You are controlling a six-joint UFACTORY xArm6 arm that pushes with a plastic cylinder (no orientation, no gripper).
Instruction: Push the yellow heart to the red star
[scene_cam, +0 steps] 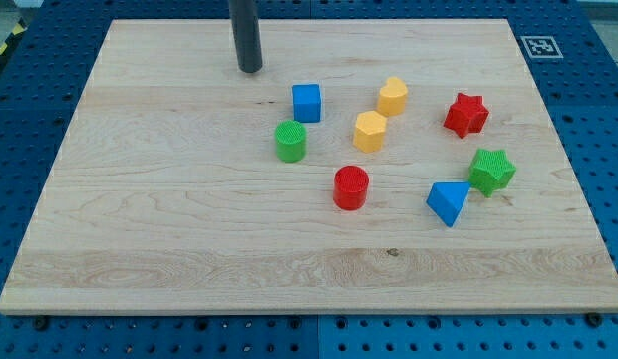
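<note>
The yellow heart (393, 96) lies right of the board's centre, towards the view's top. The red star (466, 114) lies to its right and slightly lower, a short gap away. My tip (249, 69) rests on the board near the view's top, well to the left of the yellow heart, with the blue cube (307, 102) between them and a little lower. My tip touches no block.
A yellow hexagon (370, 131) sits just below-left of the heart. A green cylinder (290, 141), a red cylinder (351, 187), a blue triangle (448, 202) and a green star (491, 171) lie around. The wooden board (140, 239) sits on a blue pegboard.
</note>
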